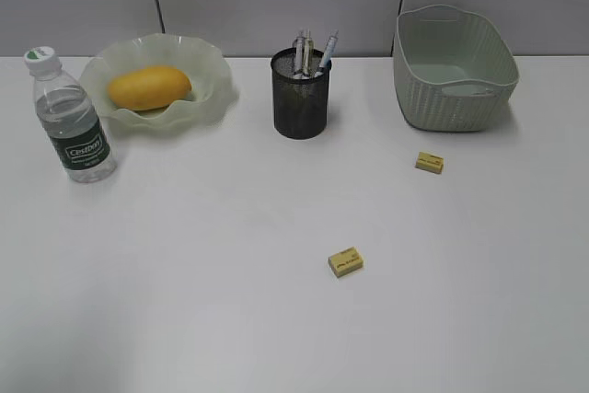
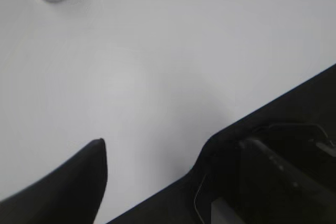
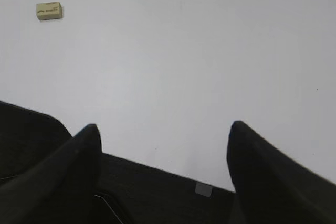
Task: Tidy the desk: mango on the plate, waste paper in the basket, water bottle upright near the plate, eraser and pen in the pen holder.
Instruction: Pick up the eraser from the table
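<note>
We see the mango (image 1: 149, 86) lying in the plate (image 1: 210, 66) at the back left of the desk (image 1: 184, 283), with the water bottle (image 1: 72, 119) standing upright just beside the plate's left rim and close to the desk's left edge. The pen holder (image 1: 301, 95) stands near the back middle with pens (image 1: 313, 51) sticking out of it, and the basket (image 1: 453, 68) sits at the back right; what lies inside it we cannot tell. Two erasers remain on the bare top: one eraser (image 1: 345, 261) near the middle, the other eraser (image 1: 429, 162) just in front of the basket. The front and left-middle of the desk are wide open. Our right gripper (image 3: 164, 137) hangs over the near edge with its fingers spread apart and nothing between them. Of our left gripper we see one fingertip (image 2: 97, 153) near that edge, and the gripper is open.
</note>
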`<action>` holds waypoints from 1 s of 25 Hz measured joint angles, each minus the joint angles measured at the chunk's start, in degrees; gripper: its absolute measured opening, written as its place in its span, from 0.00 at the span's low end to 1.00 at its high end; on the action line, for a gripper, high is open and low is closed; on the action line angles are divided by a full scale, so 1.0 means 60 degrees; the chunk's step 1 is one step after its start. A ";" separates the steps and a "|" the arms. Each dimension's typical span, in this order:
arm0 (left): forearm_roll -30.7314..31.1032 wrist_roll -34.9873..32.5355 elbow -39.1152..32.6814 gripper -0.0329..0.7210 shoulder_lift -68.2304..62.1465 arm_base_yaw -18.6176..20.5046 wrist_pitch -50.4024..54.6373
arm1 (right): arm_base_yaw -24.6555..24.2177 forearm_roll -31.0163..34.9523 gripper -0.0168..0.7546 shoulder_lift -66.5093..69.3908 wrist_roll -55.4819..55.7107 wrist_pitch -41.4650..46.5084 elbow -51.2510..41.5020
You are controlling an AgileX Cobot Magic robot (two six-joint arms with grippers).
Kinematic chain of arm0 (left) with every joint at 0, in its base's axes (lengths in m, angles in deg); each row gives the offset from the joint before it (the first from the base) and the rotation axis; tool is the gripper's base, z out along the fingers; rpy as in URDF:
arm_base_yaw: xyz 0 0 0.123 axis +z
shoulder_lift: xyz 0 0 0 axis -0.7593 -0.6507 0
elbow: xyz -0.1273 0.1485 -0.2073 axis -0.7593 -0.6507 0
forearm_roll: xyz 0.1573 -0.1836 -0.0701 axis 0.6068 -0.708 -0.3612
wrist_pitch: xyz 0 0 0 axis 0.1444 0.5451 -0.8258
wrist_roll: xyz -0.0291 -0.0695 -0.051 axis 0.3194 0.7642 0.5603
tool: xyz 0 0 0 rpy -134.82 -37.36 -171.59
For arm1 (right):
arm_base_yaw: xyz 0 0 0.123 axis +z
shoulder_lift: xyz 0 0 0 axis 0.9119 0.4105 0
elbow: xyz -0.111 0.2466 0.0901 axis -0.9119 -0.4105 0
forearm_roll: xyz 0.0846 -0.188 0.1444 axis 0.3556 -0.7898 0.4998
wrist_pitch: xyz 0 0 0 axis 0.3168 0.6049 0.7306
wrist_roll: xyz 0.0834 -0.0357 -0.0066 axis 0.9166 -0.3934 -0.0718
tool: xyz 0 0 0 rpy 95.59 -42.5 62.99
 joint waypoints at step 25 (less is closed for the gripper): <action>-0.0090 0.0000 -0.1957 0.70 0.5432 0.0000 0.0023 | 0.0000 0.0000 0.78 0.0000 0.0009 0.0000 0.0000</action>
